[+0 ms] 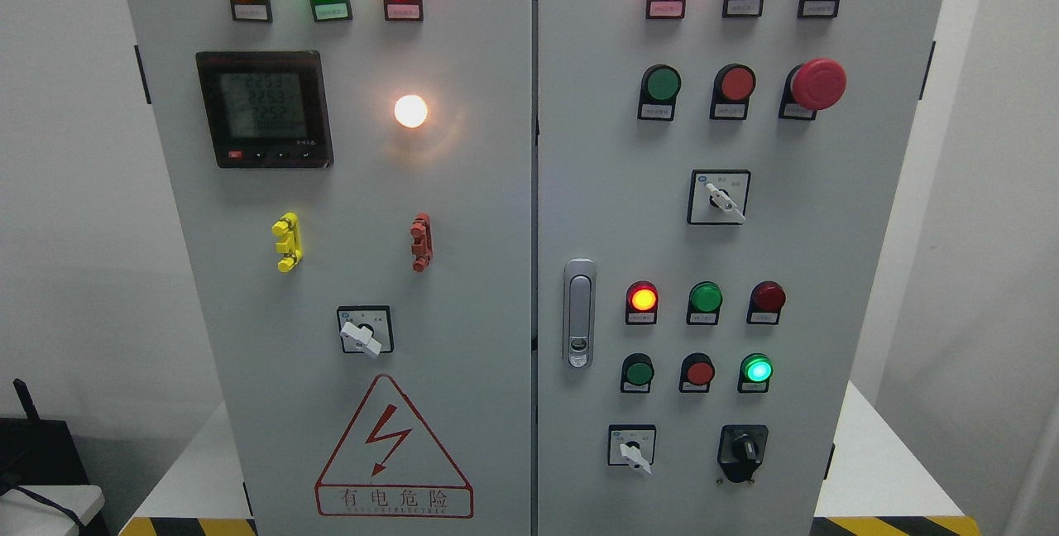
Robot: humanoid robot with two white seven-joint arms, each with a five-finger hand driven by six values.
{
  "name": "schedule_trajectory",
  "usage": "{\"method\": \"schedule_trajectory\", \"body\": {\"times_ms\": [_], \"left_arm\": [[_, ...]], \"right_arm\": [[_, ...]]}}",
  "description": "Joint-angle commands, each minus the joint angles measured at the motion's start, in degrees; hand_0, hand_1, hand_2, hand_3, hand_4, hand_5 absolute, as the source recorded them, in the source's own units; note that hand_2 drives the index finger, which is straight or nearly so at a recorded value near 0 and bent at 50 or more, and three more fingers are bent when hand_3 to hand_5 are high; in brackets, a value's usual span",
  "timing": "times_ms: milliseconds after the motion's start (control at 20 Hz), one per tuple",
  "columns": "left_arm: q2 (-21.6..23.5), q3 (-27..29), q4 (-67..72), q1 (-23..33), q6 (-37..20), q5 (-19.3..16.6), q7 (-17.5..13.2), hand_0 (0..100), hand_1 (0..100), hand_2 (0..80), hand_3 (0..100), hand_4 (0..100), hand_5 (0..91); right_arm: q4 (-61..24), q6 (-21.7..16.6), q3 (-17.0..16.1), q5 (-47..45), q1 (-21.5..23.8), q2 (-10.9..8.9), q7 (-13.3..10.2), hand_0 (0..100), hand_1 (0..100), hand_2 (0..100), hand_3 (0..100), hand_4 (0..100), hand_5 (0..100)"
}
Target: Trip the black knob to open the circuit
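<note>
The black rotary knob (pixel 742 452) sits on a black plate at the lower right of the grey cabinet's right door (pixel 786 238). Its handle stands roughly upright. Just left of it is a white selector switch (pixel 633 447) turned slightly to the lower right. Neither robot hand nor any arm shows in the head view.
The right door carries lit and unlit indicator lamps, push buttons, a red mushroom stop button (pixel 817 83), another white selector (pixel 720 198) and a silver door handle (pixel 579 313). The left door (pixel 347 238) holds a meter (pixel 265 109), lamps, a selector (pixel 364 332) and a warning triangle (pixel 392 453).
</note>
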Motion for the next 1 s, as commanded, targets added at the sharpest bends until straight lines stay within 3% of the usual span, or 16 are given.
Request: {"method": "schedule_trajectory", "body": {"times_ms": [0,951], "left_arm": [[0.0,0.0,0.0,-0.4,0.0,-1.9,0.0,12,39,0.0,0,0,0.0],[0.0,0.0,0.0,-0.4,0.0,-1.9,0.0,12,39,0.0,0,0,0.0]], "right_arm": [[-0.5,-0.1,0.3,-0.4,0.1,-0.28,0.0,0,11,0,15,18,20],[-0.5,-0.1,0.3,-0.4,0.1,-0.19,0.0,0,13,0,17,20,21]]}}
